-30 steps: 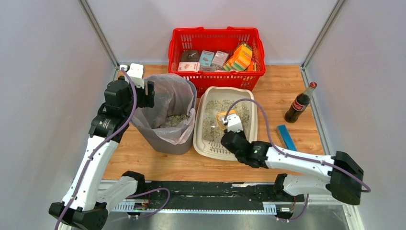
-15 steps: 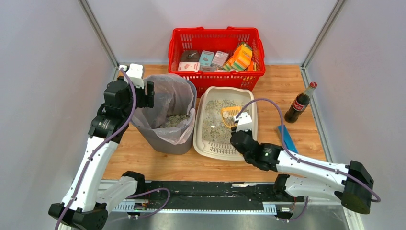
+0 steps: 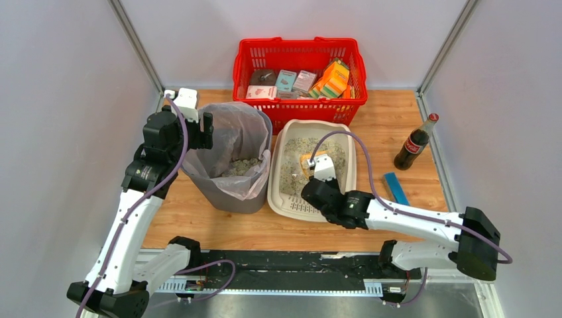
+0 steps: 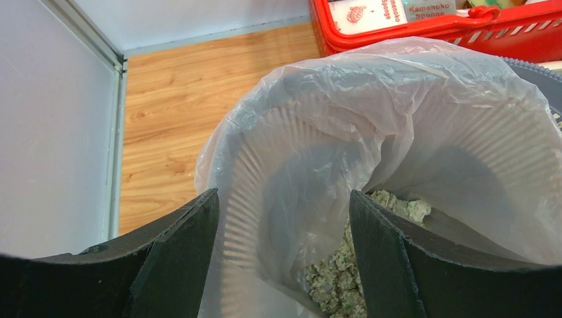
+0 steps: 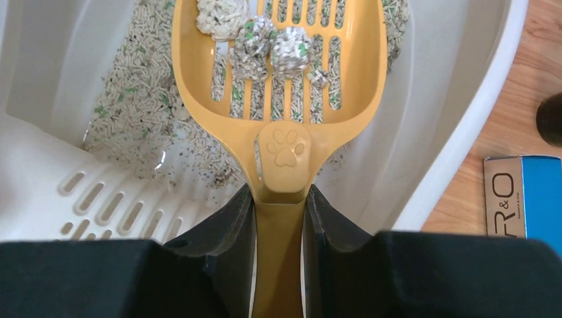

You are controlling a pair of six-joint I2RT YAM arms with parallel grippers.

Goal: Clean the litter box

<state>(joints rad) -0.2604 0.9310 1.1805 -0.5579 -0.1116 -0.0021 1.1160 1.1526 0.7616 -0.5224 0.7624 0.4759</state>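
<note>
Three clumps (image 5: 255, 36) and a crumb logged on scoop (image 5: 283, 149), bowl low over granules (image 5: 132, 112) inside litter box (image 5: 464, 119). Found litter box on tabletop (image 3: 391, 126), between bin (image 3: 228, 195) and bottle (image 3: 415, 142), just in front of basket (image 3: 298, 109); grate (image 5: 112, 205) at near end. Saw right end effector (image 5: 280, 228) pinching scoop handle, one finger each side, just behind paw emblem. Saw left end effector (image 4: 283, 225) spread wide over bin's left rim, bag (image 4: 397, 86) edge between fingers; could not tell whether touching. Noted heap of granules already in bag.

Judged step in hand: sifting, then lifting load clear. Reckoned a small shake over litter box worth doing first, so as to drop loose granules through slots. Advised holding bowl level or slightly nose-up, given clumps loose mid-bowl and free to roll. Advised clearing litter box's left wall with margin, then crossing to bin, tipping only once well inside bag mouth. Flagged thin handle as liable to twist in pinch under quick turn; favoured slow wrist roll. Flagged left end effector at bag mouth as thing to steer around.
</note>
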